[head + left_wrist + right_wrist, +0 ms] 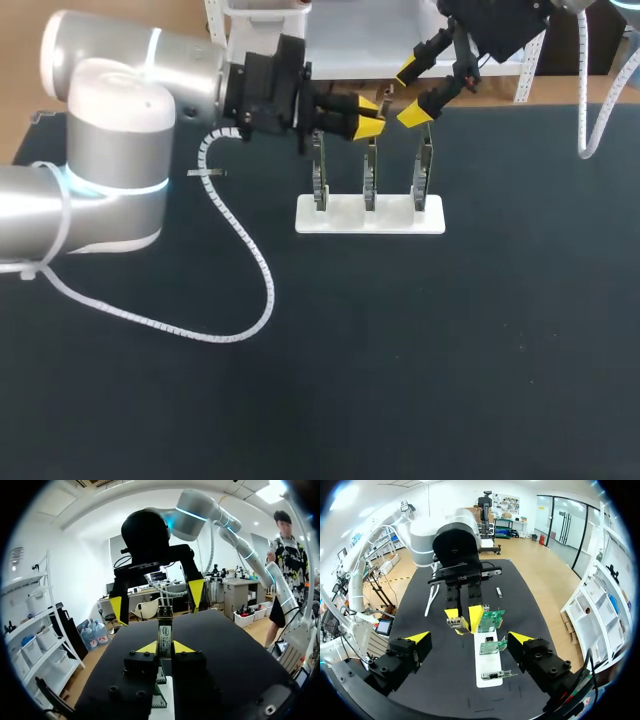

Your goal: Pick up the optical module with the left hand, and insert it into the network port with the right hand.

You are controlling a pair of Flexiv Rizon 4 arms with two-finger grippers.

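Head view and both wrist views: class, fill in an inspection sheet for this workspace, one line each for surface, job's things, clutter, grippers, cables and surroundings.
Surface: black table with a white base standing on it.
Job's things: optical module between the left gripper's fingers; three upright circuit boards in the white base; their ports can be made out.
Clutter: one small pale piece lying on the table, apart from the base; what it is cannot be told.
Grippers: left gripper shut on the optical module, close to the boards' tops; right gripper open, facing it.
Cables: white spiral cable running from the left arm across the table.
Surroundings: white shelving with bins, desks, water jugs and a person standing.
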